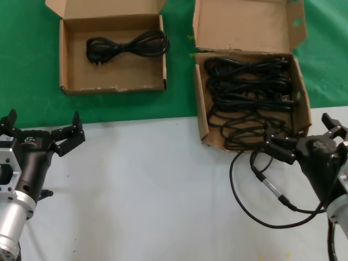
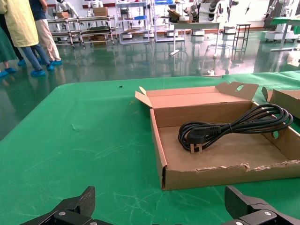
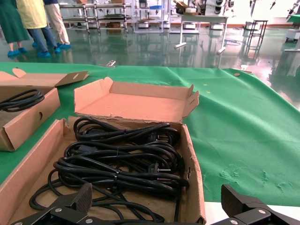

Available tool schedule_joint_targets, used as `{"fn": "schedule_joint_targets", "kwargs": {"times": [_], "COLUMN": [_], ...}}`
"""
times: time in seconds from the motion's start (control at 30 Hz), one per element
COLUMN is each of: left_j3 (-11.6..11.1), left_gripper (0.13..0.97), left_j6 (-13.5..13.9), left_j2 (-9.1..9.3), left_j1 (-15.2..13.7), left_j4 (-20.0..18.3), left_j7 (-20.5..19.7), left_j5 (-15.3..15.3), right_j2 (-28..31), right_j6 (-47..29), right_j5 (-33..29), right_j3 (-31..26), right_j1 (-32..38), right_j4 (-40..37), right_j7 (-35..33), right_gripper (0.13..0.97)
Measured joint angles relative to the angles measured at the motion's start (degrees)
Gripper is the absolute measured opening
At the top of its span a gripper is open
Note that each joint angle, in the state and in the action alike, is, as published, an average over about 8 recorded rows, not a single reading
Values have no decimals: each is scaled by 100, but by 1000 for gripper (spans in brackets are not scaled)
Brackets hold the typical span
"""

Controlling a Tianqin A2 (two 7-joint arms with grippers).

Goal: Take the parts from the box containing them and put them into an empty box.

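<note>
Head view: the bigger box stands on the bench, its near wall over the edge between the green cloth and the grey surface. Several looped power cords lie piled inside it, one trailing over its near wall. The smaller box lies left of the bigger box, well apart, on the green cloth, and holds one cord bundle. The right gripper hovers just beside the bigger box's near right corner, fingers spread apart, holding nothing. The left gripper sits near the smaller box's near wall, over the grey surface, fingers also spread and empty. A thin wire with a silver connector loops below the bigger box.
</note>
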Motion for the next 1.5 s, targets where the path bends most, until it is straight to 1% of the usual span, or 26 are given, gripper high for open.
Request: {"fn": "schedule_joint_targets", "kwargs": {"times": [1.5], "left_j3": [0], "left_gripper": [966], "left_j6": [0], "left_j2": [0], "left_j1": [0], "left_j4": [0], "left_j7": [0], "left_j5": [0], "right_j2": [0], "right_j6": [0], "right_j5": [0], "right_j3": [0], "right_j1": [0], "right_j4": [0], "right_j7": [0], "right_gripper": [966]}}
